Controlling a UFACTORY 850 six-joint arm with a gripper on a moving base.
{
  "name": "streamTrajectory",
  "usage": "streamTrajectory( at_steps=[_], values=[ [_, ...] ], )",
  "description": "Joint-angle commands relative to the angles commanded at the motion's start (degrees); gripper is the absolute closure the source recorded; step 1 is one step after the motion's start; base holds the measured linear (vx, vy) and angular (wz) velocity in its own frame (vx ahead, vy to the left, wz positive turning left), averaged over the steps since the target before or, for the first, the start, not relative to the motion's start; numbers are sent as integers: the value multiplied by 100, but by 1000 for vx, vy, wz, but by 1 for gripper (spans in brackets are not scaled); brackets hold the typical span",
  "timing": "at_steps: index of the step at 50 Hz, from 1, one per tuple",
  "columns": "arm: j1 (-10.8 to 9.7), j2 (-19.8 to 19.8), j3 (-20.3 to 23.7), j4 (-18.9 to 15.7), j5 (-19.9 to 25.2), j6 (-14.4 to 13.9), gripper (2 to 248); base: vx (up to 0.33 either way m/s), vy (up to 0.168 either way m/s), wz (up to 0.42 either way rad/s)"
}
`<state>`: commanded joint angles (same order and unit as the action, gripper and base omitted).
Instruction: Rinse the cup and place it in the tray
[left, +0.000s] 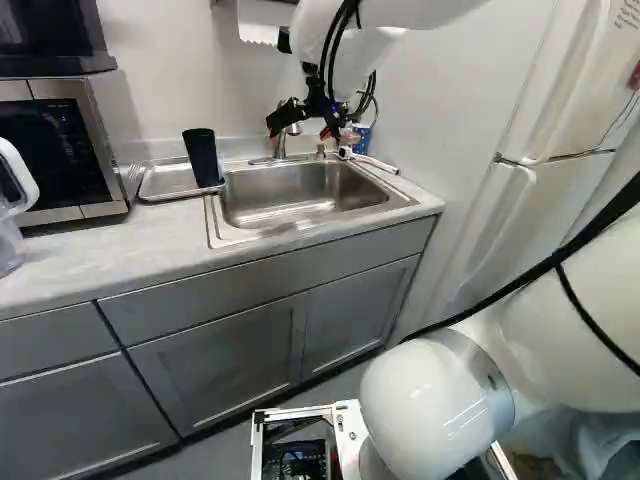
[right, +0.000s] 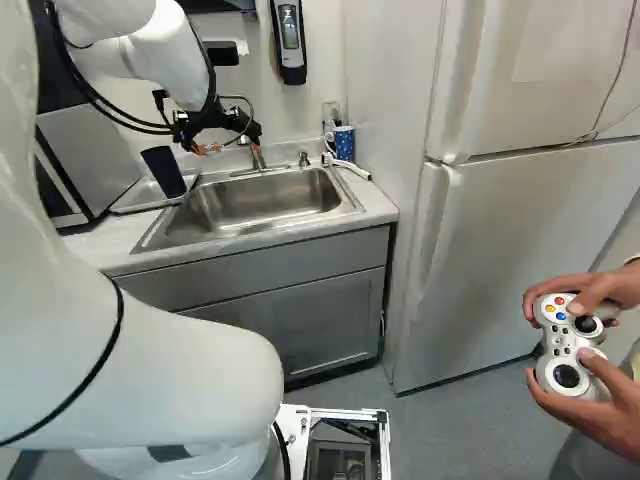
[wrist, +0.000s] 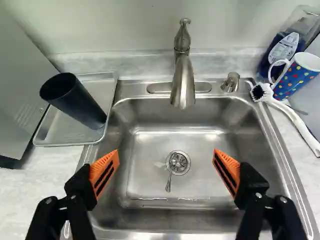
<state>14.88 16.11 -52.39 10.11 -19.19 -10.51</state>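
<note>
1. The gripper (wrist: 166, 157) is released and holds nothing: its two fingers stand wide apart, with only air between the orange pads (wrist: 105, 172).
2. Past the fingertips lies the sink (wrist: 145, 180), with a small spoon (wrist: 168, 182) reaching into its drain (wrist: 178, 162). The faucet (wrist: 183, 90) rises ahead, its spout over the basin; no running water shows.
3. The black cup (wrist: 75, 102) is ahead of the gripper and outside the finger nearer the tray, well out of the gap between them; in the left base view it is left of the gripper. It stands mouth up on the tray (wrist: 52, 135), long axis near vertical, at the side next to the sink. The single arm is the only one to reach it.
4. On the sink's other side are a dotted mug (wrist: 297, 77), a brush (wrist: 295, 122) and a soap bottle (wrist: 282, 52).
5. If the black cup is the one meant, its placing looks done; whether it has been rinsed I cannot tell. Should it need rinsing, the gripper would have to shift sideways to the tray and straddle its upright wall; an off-centre approach could tip it.
</note>
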Motion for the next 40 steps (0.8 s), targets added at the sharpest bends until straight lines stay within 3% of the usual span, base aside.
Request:
streamTrajectory(
  at_steps=[40],
  values=[
    [0,0,0,0,0,0,3,-33,0,5]
  ],
)
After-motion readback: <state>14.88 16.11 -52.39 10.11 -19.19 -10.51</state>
